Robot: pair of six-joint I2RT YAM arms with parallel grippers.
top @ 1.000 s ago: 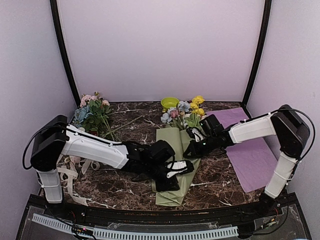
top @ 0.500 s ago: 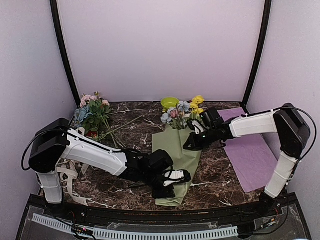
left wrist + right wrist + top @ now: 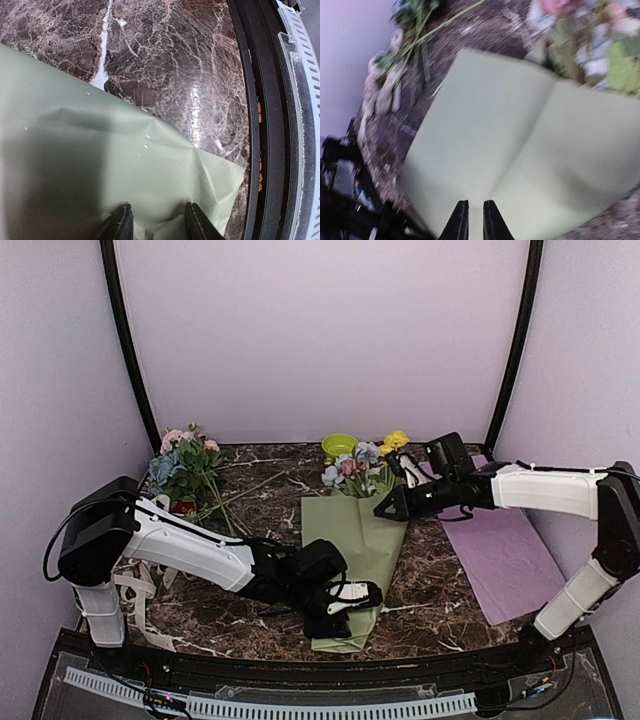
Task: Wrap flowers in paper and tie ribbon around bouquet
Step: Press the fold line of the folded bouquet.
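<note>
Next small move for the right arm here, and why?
Probably lower the right gripper onto the nearest edge of the paper and pinch it: the sheet lies folded over the flowers' stems, and that gripper hovers there slightly open, holding nothing.

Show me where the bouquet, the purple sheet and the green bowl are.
bouquet point(image 3: 345, 535), top view, on its sage-green paper wrap.
purple sheet point(image 3: 505, 560), top view, bare middle of the sheet.
green bowl point(image 3: 340, 449), top view, on its near wall.
</note>
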